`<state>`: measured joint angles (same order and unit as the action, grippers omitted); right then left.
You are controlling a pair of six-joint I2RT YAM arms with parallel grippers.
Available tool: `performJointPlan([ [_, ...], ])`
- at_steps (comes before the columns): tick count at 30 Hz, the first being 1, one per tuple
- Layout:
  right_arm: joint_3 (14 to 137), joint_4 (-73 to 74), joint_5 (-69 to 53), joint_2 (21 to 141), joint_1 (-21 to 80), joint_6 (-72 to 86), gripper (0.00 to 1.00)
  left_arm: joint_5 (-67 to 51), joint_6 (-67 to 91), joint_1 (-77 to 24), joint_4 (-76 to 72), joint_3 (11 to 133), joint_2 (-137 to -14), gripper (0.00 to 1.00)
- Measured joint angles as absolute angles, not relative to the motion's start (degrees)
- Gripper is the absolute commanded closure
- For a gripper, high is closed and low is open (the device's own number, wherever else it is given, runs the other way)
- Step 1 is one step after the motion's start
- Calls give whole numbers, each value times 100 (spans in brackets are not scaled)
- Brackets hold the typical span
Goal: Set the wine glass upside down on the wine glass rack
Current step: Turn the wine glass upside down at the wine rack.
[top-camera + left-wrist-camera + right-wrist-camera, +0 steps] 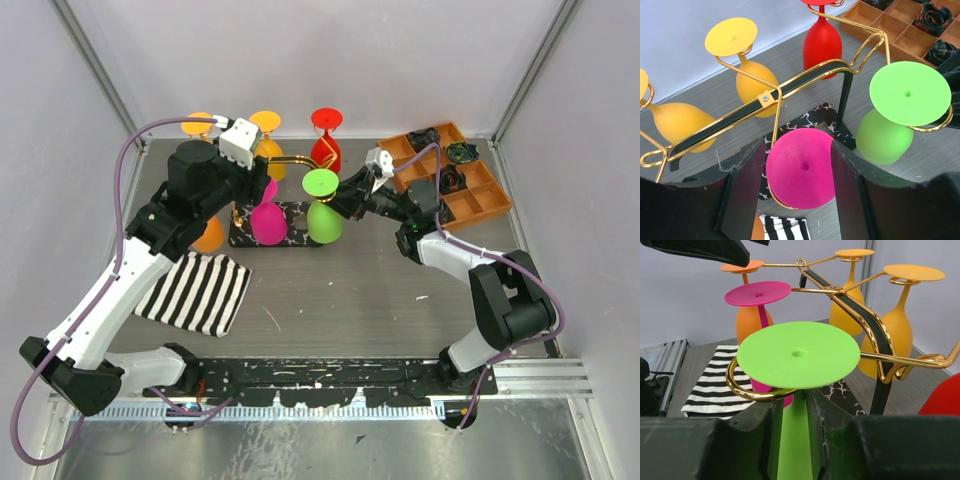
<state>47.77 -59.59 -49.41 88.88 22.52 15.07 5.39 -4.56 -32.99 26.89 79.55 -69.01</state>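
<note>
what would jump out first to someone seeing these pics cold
The gold wine glass rack at mid-table stands out, hung with bright upside-down glasses: a green wine glass and a pink one on the near side, a red one and yellow ones behind. The right gripper has its jaws on the green glass's stem. An orange compartment tray sits at the back right, a striped cloth front left.

Lime wine glass [322,184]; gold rack [767,96]

Grey table [350,290]: wine glass rack [297,224] on marbled base, striped cloth [195,290], orange compartment tray [475,203].
</note>
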Motion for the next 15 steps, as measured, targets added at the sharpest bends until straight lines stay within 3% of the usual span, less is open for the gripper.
performJointPlan([
  [7,4777,-6025,-5116,8888,2255,1562,68,534,-443,-3291,2689,7955,-6904,38],
  [15,4777,-6130,-5282,8890,2255,1667,79,513,-443,-3275,2692,7955,-6904,38],
])
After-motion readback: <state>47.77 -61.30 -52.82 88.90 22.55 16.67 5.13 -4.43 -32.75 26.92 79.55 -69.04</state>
